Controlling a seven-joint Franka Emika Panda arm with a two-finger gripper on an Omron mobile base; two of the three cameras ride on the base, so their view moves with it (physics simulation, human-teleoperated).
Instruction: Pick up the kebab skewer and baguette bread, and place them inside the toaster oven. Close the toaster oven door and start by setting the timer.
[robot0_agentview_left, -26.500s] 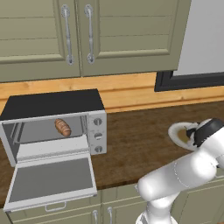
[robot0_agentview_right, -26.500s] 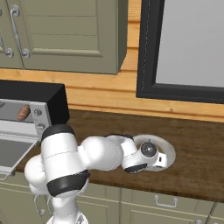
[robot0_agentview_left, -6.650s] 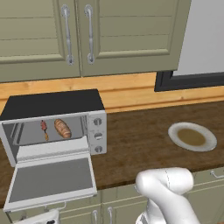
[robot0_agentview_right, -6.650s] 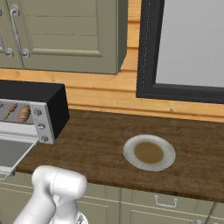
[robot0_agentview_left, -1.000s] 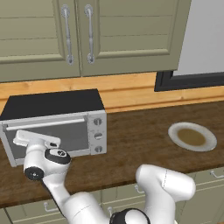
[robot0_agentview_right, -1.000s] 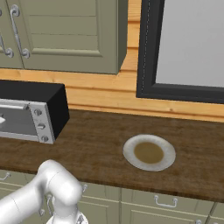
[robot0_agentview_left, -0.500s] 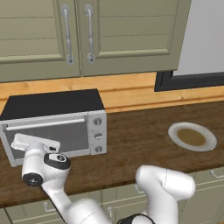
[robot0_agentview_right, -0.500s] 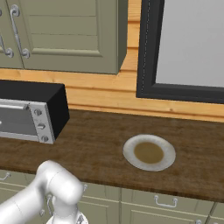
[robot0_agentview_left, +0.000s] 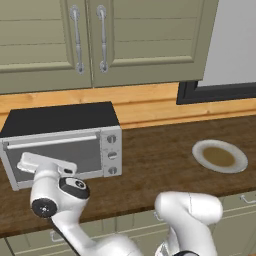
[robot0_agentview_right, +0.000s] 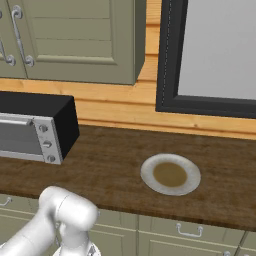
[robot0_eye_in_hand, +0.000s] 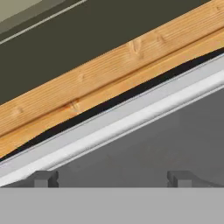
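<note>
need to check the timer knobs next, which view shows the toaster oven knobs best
The left base view: all three knobs sit in a clear column on the toaster oven front, right of the shut door. The right base view shows them small and oblique near its left edge. The hand view shows door glass close up.

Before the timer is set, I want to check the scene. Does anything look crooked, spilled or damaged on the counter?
Nothing stands out. The toaster oven stands square on the counter with its door shut flat. The plate sits level to the right with nothing spilled around it. The open gripper is close before the door glass.
</note>
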